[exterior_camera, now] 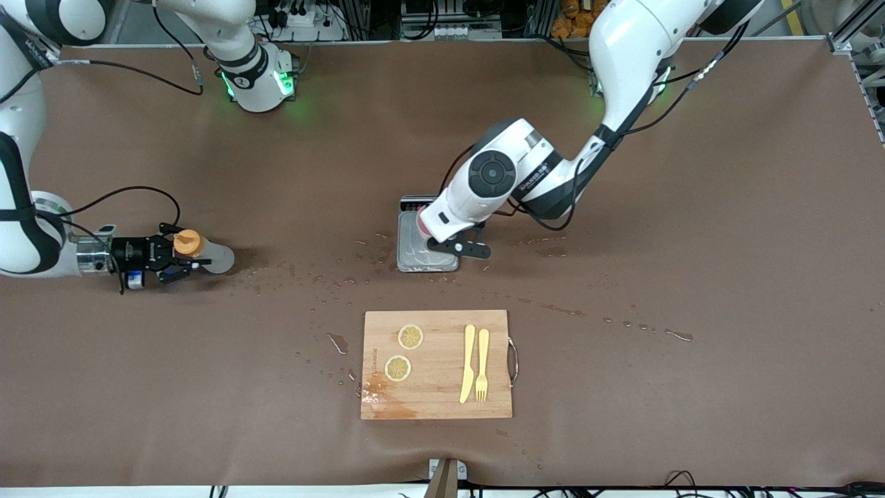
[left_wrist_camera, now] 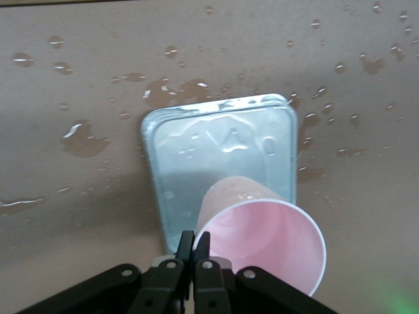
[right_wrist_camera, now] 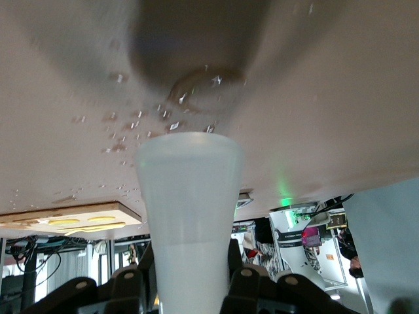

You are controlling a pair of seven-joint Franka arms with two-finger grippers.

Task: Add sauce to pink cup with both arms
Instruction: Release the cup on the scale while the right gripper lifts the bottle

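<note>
Left gripper (left_wrist_camera: 194, 252) pinches pink cup (left_wrist_camera: 265, 239) rim over grey scale tray (left_wrist_camera: 216, 140); right gripper (exterior_camera: 181, 261) clamped on sauce bottle (exterior_camera: 204, 252), lifted over table (exterior_camera: 691, 242).

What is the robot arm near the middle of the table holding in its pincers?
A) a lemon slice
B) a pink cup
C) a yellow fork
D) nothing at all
B: the left wrist view shows the left gripper pinching the rim of the pink cup above the wet grey tray, while the fork and lemon slices lie on the cutting board.
</note>
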